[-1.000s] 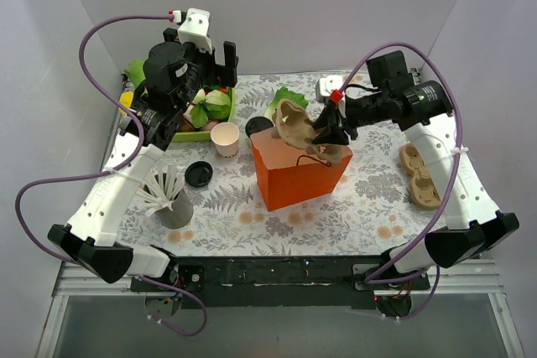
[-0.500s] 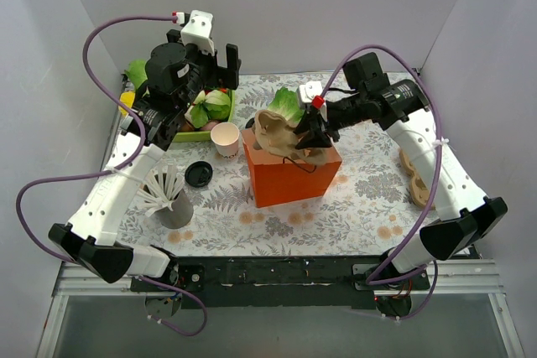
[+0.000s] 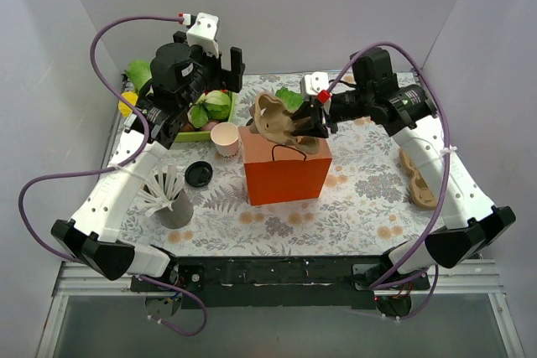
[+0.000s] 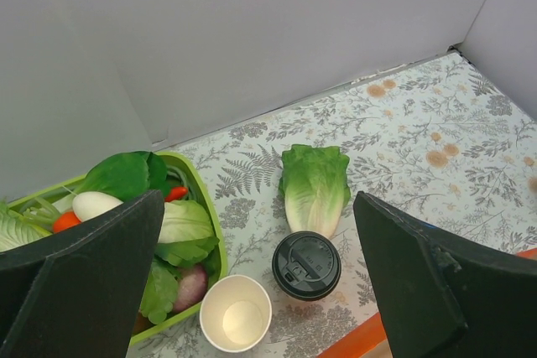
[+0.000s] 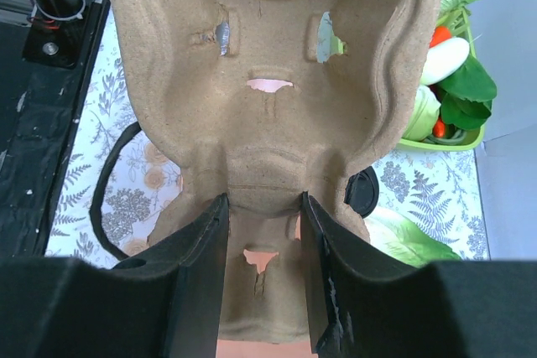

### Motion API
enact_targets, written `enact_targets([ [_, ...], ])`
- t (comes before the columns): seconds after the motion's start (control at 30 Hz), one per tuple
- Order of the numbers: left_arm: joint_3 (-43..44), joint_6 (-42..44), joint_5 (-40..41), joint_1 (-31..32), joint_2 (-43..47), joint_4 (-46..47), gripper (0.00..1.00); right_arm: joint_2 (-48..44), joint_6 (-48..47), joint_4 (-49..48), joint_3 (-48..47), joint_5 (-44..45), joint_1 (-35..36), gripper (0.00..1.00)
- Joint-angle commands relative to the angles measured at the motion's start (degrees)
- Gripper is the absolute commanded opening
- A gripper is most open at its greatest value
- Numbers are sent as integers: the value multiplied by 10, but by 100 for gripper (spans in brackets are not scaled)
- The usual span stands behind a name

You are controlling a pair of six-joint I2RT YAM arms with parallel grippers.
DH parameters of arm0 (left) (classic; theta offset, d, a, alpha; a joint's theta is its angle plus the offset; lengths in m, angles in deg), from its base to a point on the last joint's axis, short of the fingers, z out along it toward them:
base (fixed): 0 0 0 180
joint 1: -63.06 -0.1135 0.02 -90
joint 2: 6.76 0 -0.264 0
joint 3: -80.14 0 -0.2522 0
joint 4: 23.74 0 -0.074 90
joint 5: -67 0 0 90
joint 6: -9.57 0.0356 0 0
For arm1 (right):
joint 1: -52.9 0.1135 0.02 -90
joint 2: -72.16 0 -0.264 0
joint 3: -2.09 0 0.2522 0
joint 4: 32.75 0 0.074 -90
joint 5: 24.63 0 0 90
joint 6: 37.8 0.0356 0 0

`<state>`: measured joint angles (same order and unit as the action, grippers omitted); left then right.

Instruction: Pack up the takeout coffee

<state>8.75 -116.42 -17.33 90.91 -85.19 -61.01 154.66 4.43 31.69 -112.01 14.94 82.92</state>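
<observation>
Currently the left hand [image 4: 256,207] is hanging wide open above the surface [image 4: 419,123], gripping nothing. Off the finger on the wrist view's left, the green tray [image 4: 205,232] is sitting with vegetables in it. The open cup [image 4: 236,325] is standing just beside the tray, below the hand's middle. The takeout coffee [image 4: 306,266] is standing upright just right of that cup, lid up, so its long axis is running vertical, toward the hand. It is lying below the hand, inside the open gap, a little toward the right-side finger. A lettuce leaf [image 4: 315,186] is lying just beyond it, and the orange bag [image 3: 285,169] is standing just on its near side. The right hand [image 5: 263,207] is clamping the narrow neck of a pulp cup carrier [image 5: 277,56], holding it over the bag's top. My read: the left hand is nearer and free, but the right hand putting the carrier into the bag is looking likely before any drop onto the coffee. The bare cup alongside is leaving little finger room.
</observation>
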Motion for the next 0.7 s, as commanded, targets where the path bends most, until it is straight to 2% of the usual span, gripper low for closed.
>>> enact_targets([
  [0.0, 0, -1, -12, -2, 1, -7, 98, -8, 17, -49, 21, 10, 0, 1],
  [0.37, 2, -1, -15, -1, 0, -9, 98, 11, 37, -104, 67, 0, 1, 1],
  [0.67, -11, 0, -15, -2, 5, -5, 98, 22, -84, 49, 63, 28, 4, 1],
])
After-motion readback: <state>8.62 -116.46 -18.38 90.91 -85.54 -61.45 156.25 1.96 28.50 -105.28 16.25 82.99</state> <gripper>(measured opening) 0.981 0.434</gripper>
